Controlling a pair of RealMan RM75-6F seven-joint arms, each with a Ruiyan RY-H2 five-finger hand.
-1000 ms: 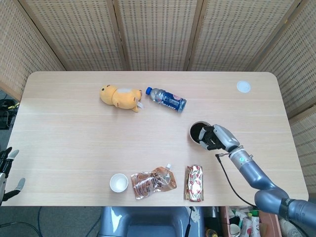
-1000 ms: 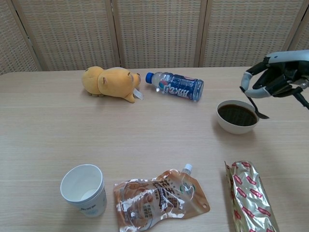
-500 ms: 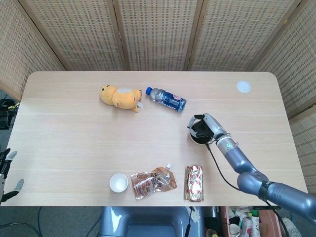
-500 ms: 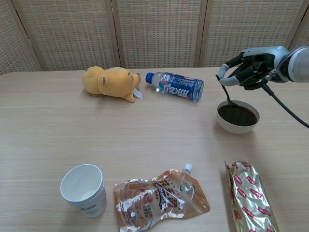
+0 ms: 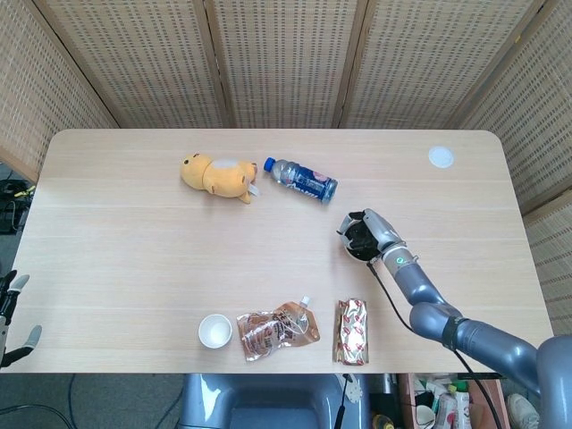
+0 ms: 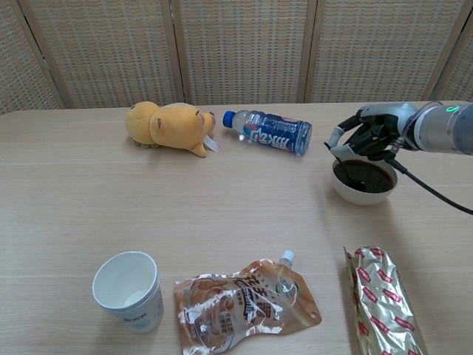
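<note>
Wicker screens behind, pale wooden table [image 5: 125, 232] in front. Right hand [image 6: 373, 137] low over the white bowl [image 6: 363, 181] of dark liquid, right of centre, pinching a black spoon [image 6: 346, 164] dipped into it. Left hand [image 5: 11, 313] off the table's left edge, holding nothing, fingers apart. Near the bowl: lying water bottle [image 6: 269, 131], gold snack packet [image 6: 384, 305].
</note>
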